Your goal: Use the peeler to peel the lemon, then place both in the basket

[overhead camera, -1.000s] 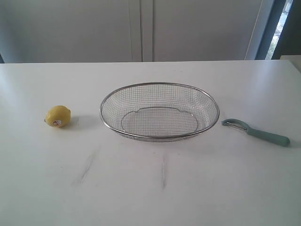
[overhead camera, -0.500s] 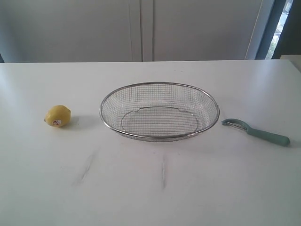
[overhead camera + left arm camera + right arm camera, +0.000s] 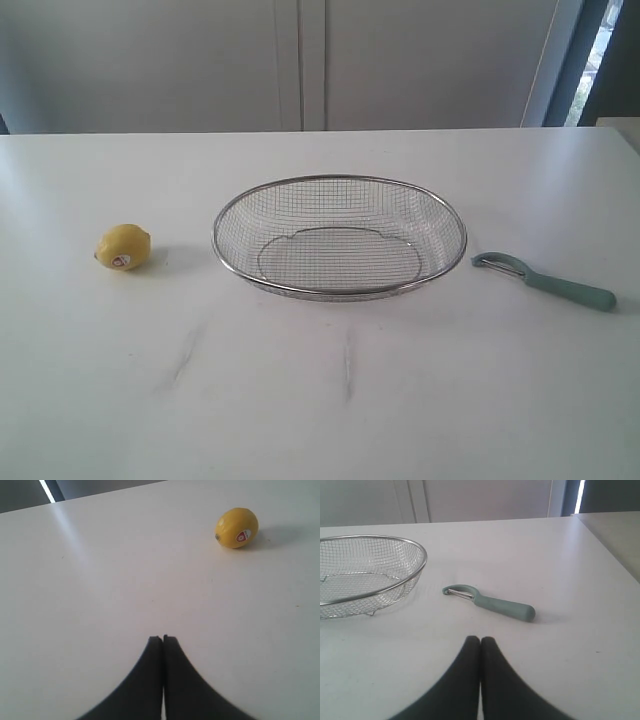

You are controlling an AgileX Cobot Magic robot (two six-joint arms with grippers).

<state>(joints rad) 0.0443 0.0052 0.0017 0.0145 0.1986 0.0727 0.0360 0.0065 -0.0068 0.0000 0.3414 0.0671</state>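
Note:
A small yellow lemon (image 3: 123,247) with a white-and-red sticker lies on the white table, left of the wire-mesh basket (image 3: 339,187). The teal-handled peeler (image 3: 545,280) lies right of the basket, blade head toward it. Neither arm shows in the exterior view. In the left wrist view my left gripper (image 3: 162,639) is shut with nothing in it, well short of the lemon (image 3: 236,527). In the right wrist view my right gripper (image 3: 480,640) is shut and empty, a short way from the peeler (image 3: 490,601), with the basket (image 3: 417,572) off to one side.
The white table (image 3: 320,400) carries faint grey streaks in front of the basket. Pale cabinet doors (image 3: 300,60) stand behind the table. In the right wrist view the table's edge (image 3: 600,545) runs beyond the peeler.

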